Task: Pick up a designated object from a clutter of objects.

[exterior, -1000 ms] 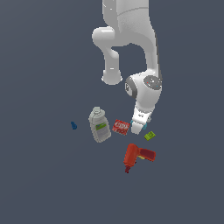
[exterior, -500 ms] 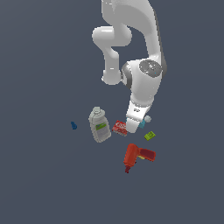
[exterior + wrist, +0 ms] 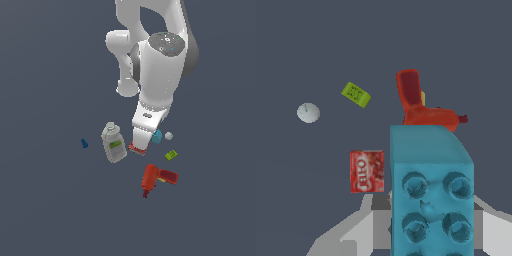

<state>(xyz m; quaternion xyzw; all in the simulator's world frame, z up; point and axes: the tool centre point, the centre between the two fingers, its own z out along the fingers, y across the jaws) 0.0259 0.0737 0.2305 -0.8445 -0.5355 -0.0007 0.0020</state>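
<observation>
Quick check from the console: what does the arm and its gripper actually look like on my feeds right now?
The arm is glossy white with rounded, bulbous link housings. One joint has a grey cap with small cyan dots. The gripper is a white tapering block. In the wrist view its fingers are pale grey and angular. No cables show.

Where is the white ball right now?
In the exterior view the white ball lies right of the cyan brick, above the green chip.

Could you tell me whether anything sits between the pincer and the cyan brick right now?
Nothing visible does. In the wrist view the cyan brick fills the space right at the pincer, and the red box lies off to one side.
</observation>
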